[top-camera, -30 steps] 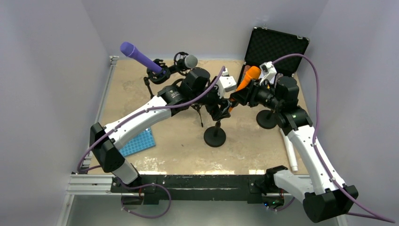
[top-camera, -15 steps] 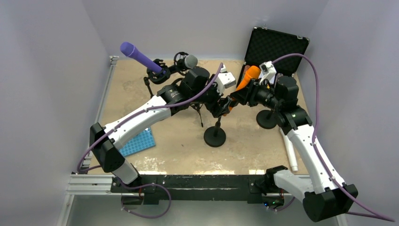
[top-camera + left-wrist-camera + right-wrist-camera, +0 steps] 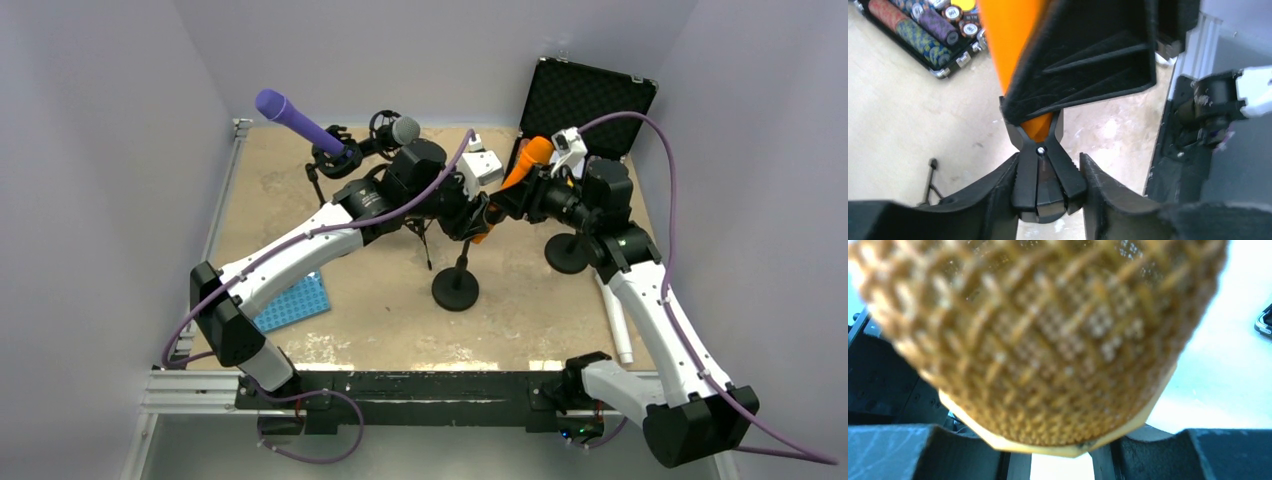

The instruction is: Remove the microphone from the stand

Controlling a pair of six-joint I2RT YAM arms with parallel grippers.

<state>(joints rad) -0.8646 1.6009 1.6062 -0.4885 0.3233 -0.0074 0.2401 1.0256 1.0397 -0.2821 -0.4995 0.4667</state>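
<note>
Orange microphone (image 3: 527,162) sits in the clip (image 3: 1040,170) of the centre desk stand (image 3: 456,288), a little toward 1 o'clock from table centre. Its mesh head points to 1 o'clock, its tapered tail to 7 o'clock, wedged between the clip's two prongs.

Handling, as judged: rigid plastic body, light, smooth and tapering, so liable to slip if held near the narrow tail. The mesh head (it fills the right wrist view) looks dentable and is not a grip point. The best hold is the mid-body, above the clip. The clip appears to hold by friction only, and the stand looks light enough to lift with the microphone unless restrained.

Right gripper (image 3: 503,205): reaches in from 3 o'clock, forearm low and near level, jaws clamped across the microphone's body just above the clip.

Left gripper (image 3: 1045,210): arm extended from 8 o'clock, wrist turned down over the stand top. Its fingers (image 3: 998,205) bracket the clip and appear pressed against both sides, bracing it.
</note>
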